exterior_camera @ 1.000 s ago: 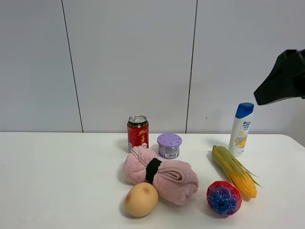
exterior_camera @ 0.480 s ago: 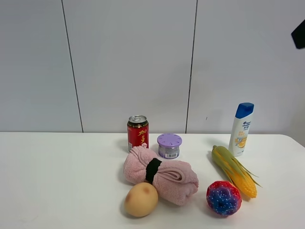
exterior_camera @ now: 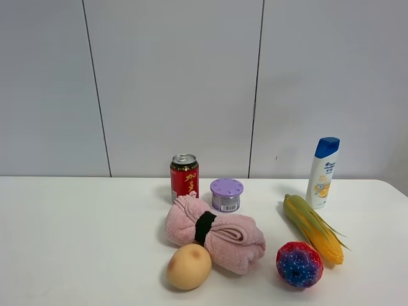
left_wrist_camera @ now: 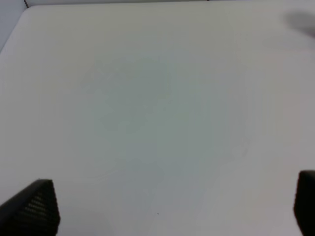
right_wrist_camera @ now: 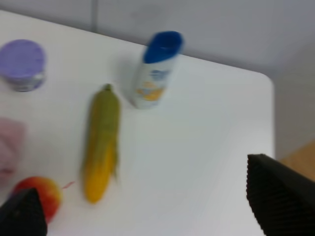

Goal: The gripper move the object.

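The bumpy rainbow ball (exterior_camera: 299,264) sits on the white table (exterior_camera: 76,242) at the front right, next to the corn. Its red and yellow edge shows in the right wrist view (right_wrist_camera: 40,193). No gripper shows in the exterior high view. My right gripper (right_wrist_camera: 150,206) is open and empty, high above the table's right part, well apart from the ball. My left gripper (left_wrist_camera: 170,206) is open and empty over bare table.
A pink rolled towel (exterior_camera: 217,237) and a tan egg-shaped thing (exterior_camera: 189,266) lie left of the ball. A toy corn cob (exterior_camera: 313,227), a shampoo bottle (exterior_camera: 322,173), a purple-lidded jar (exterior_camera: 226,194) and a red can (exterior_camera: 184,178) stand behind.
The black right gripper, at the upper right edge of the exterior view one second ago, has risen up and right out of that view. The objects have not moved.
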You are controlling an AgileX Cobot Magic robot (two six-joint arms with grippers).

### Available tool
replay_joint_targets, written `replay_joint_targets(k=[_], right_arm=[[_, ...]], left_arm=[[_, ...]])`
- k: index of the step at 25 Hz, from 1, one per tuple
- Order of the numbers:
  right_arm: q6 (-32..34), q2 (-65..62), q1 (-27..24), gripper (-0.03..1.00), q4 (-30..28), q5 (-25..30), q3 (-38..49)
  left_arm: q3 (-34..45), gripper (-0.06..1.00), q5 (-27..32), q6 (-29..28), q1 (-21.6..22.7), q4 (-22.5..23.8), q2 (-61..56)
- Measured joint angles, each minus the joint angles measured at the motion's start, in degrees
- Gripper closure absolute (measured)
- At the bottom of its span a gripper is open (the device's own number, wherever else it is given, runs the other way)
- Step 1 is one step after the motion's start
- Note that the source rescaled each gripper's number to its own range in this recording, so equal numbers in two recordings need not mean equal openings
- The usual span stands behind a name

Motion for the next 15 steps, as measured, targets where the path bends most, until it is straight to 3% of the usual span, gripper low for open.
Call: replay_joint_targets(k=[4,7,11,15], right_arm=[[-2.86,0.00,-10.78,0.45,-0.04,0.00,0.00],[-3.21,-0.34,-16.76,0.45,3.40,0.48,0.00],[-3.57,-3.10,-18.63,0.45,7.75,4.04,0.00],[-3.57,-7.74,-18.63,0.45,7.87,9.42,0.00]], left_arm=[[0.00,-0.06,0.00,0.00,0.00,0.00,0.00],[0.00,-0.06,0.00,0.00,0.00,0.00,0.00],[0.00,-0.06,0.00,0.00,0.00,0.00,0.00],[0.00,-0.06,0.00,0.00,0.00,0.00,0.00]])
